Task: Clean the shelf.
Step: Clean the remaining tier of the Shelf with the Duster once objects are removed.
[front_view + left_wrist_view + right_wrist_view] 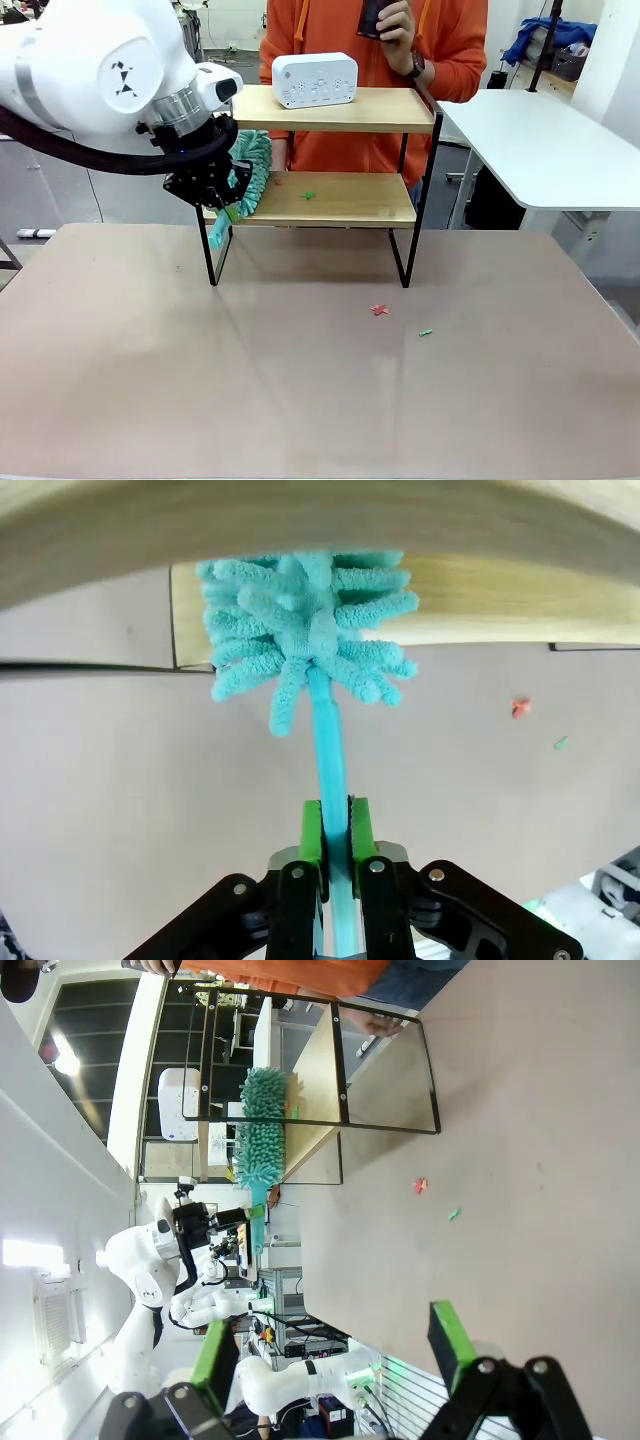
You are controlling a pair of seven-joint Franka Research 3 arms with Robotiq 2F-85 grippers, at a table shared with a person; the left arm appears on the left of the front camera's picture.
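My left gripper (335,825) pinches the slim, smooth turquoise handle of a duster (305,630), green pads pressed flat against either side of the stick. The duster's head is a fluffy bundle of soft chenille strands. It sits at the left end of the shelf (350,205), between the two boards and against the edge of the lower one. The shelf is two pale, smooth wooden boards in a thin black metal frame, and it stands on four slender legs on the matte grey-brown table (150,380). On its upper board rests a white, rounded plastic box (314,79) with a speckled front. On its lower board, right of the duster, lies a tiny green scrap (308,195). In front of the shelf's right legs, a crumpled red scrap (379,310) and a second green bit (425,332) lie on the tabletop. Behind the shelf stands a person in an orange hooded top (455,50). My right gripper (335,1345) hangs well apart from the shelf, jaws spread wide with nothing between them.
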